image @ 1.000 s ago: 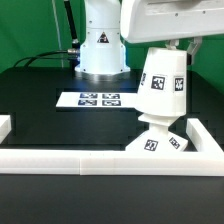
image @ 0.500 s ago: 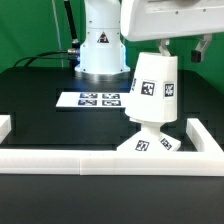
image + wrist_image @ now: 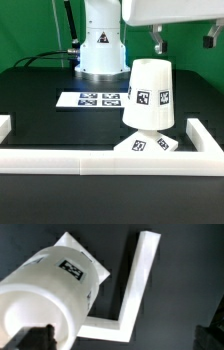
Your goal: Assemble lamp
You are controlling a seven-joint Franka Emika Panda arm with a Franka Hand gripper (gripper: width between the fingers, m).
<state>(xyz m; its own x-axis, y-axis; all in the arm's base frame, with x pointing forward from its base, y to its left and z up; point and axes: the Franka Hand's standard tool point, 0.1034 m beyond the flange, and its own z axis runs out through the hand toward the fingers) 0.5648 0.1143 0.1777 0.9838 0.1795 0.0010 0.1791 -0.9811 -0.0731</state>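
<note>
The white cone lamp shade [image 3: 147, 94] with black-and-white tags stands upright over the flat square lamp base [image 3: 148, 146], by the rails' corner at the exterior view's right. The bulb is hidden under the shade. My gripper [image 3: 185, 40] hangs above the shade and a little to the exterior view's right, open and empty, with its fingers apart and clear of the shade. In the wrist view the shade [image 3: 55, 286] fills one side, with a corner of the base [image 3: 72, 240] behind it. My gripper [image 3: 122, 339] shows only as dark fingertips [image 3: 28, 336] at the picture's edge.
White border rails [image 3: 90, 160] run along the front and turn at the exterior view's right [image 3: 203, 137], close to the lamp; they form an L in the wrist view [image 3: 140, 274]. The marker board [image 3: 98, 99] lies mid-table. The arm's base [image 3: 100, 50] stands behind it.
The shade was tilted in my gripper; now it stands upright on the base, a little further to the exterior view's left. My gripper has let go and risen.
</note>
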